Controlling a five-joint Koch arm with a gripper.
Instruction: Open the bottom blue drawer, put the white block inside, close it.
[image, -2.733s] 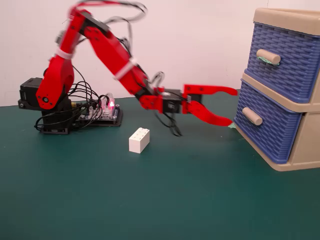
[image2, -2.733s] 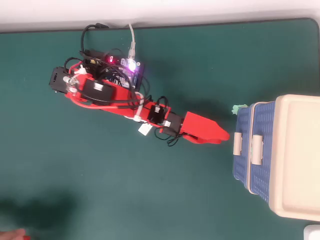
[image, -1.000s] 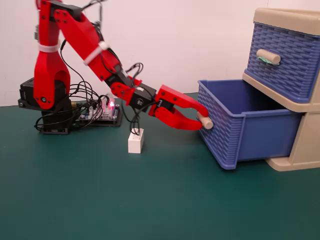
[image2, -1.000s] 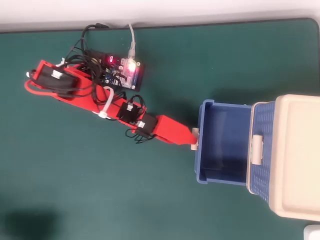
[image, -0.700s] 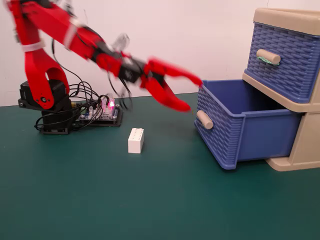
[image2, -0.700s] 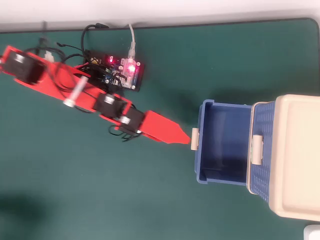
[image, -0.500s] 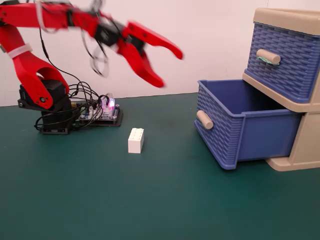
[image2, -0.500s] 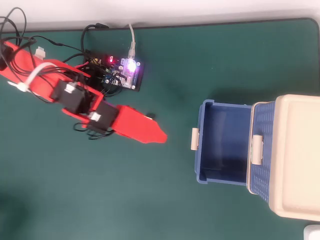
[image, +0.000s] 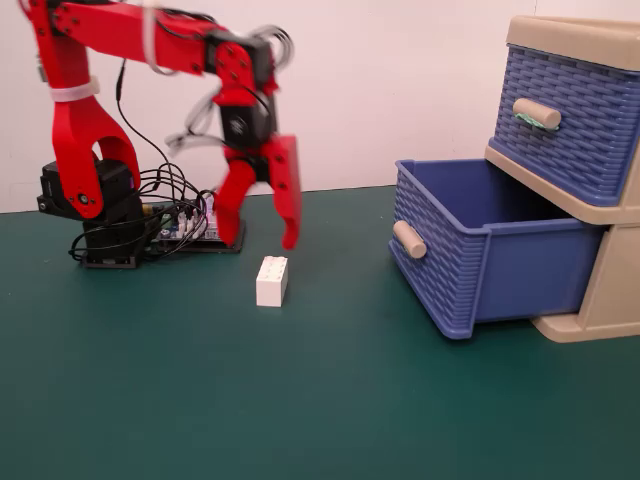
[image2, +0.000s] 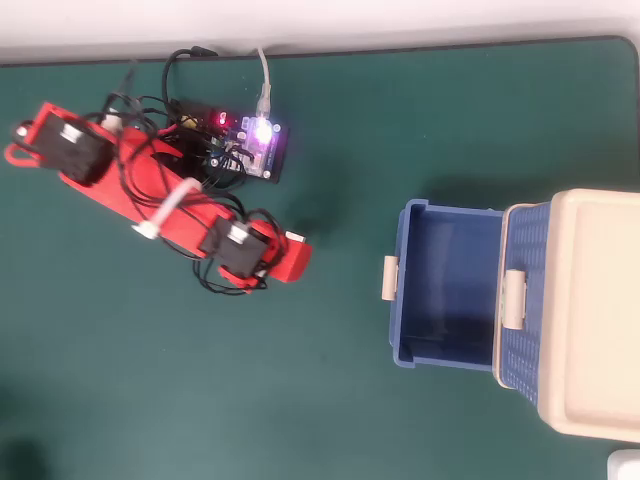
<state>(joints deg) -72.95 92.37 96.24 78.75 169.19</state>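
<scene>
The white block (image: 272, 281) lies on the green mat, left of the drawer unit. My red gripper (image: 258, 238) hangs just above and slightly behind it, open and empty, jaws spread wider than the block. In the overhead view the gripper (image2: 287, 256) covers most of the block; only a small white corner (image2: 296, 237) shows. The bottom blue drawer (image: 520, 270) is pulled out, and its inside (image2: 445, 285) is empty. Its plain beige handle (image: 408, 239) faces the arm and also shows in the overhead view (image2: 390, 277).
The top blue drawer (image: 570, 120), with green tape on its handle (image: 537, 113), is shut in the beige frame (image2: 590, 310). A lit controller board (image2: 250, 140) and loose cables lie by the arm's base (image: 100, 215). Open mat lies between block and drawer.
</scene>
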